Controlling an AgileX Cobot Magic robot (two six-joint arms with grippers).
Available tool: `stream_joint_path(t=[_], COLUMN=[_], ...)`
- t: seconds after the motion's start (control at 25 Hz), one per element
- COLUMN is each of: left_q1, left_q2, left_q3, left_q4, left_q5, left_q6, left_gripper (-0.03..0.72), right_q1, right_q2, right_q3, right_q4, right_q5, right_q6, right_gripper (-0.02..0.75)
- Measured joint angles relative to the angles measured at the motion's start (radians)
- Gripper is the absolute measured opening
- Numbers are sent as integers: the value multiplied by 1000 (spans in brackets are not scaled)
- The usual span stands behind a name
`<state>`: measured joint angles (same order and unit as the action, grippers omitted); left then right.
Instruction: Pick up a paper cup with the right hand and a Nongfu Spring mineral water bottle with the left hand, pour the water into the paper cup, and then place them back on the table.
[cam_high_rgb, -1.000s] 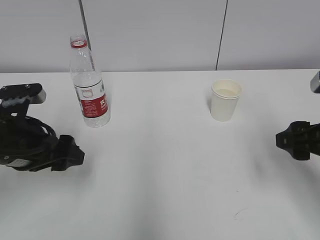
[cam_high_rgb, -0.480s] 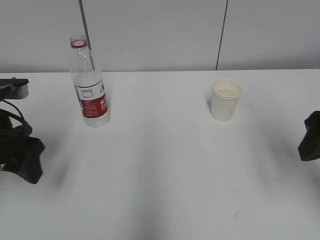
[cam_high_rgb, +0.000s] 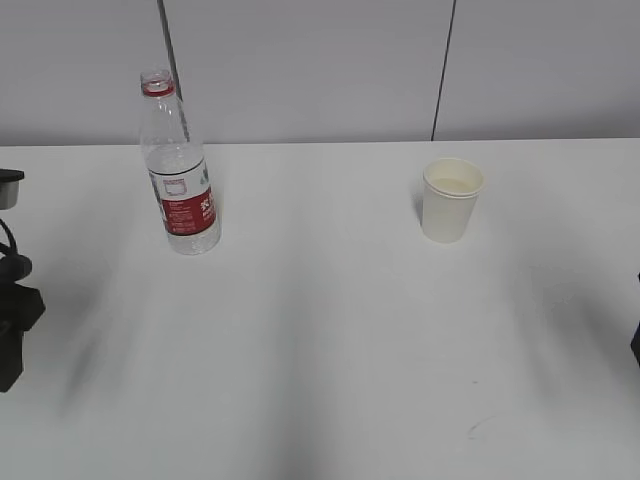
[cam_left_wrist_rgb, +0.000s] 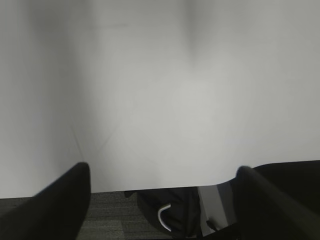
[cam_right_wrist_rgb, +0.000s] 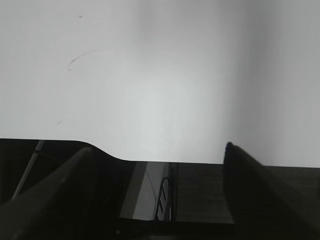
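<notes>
Compared with a second ago, both arms have pulled back toward the outer edges: the bulky black left hand (cam_high_rgb: 12, 300) shows only as a sliver at the left border, and the black right hand (cam_high_rgb: 636, 345) is almost gone at the right. The wrist views show each pair of jaws standing wide apart with nothing between them.

The tall clear Nongfu Spring mineral water bottle (cam_high_rgb: 178, 170), capless with a red-and-white label, stands upright at back left. The small off-white paper cup (cam_high_rgb: 450, 199) stands upright at back right, well apart from it.

The wide white table (cam_high_rgb: 330, 340) carries faint scuff marks, and a pale grey panelled wall (cam_high_rgb: 320, 70) rises behind it.
</notes>
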<state>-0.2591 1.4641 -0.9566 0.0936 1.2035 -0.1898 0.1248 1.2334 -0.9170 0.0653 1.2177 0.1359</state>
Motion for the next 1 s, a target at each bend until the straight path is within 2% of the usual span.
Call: stream_joint_path(t=[0.44, 0.68, 1.0], left_q1=[0, 0, 0], left_q2=[-51, -267, -589], left_q3=[0, 0, 0], left_q4=[-5, -5, 52], left_q5=[6, 16, 42], left_q6=[-3, -4, -4], left_gripper=[538, 522, 514], right_q1=[0, 0, 0], right_q2=[-20, -146, -412], right_q3=[0, 0, 34], right_q4=[4, 7, 8], right_q5=[0, 3, 18], right_q6=[-10, -21, -115], right_gripper=[591, 591, 591])
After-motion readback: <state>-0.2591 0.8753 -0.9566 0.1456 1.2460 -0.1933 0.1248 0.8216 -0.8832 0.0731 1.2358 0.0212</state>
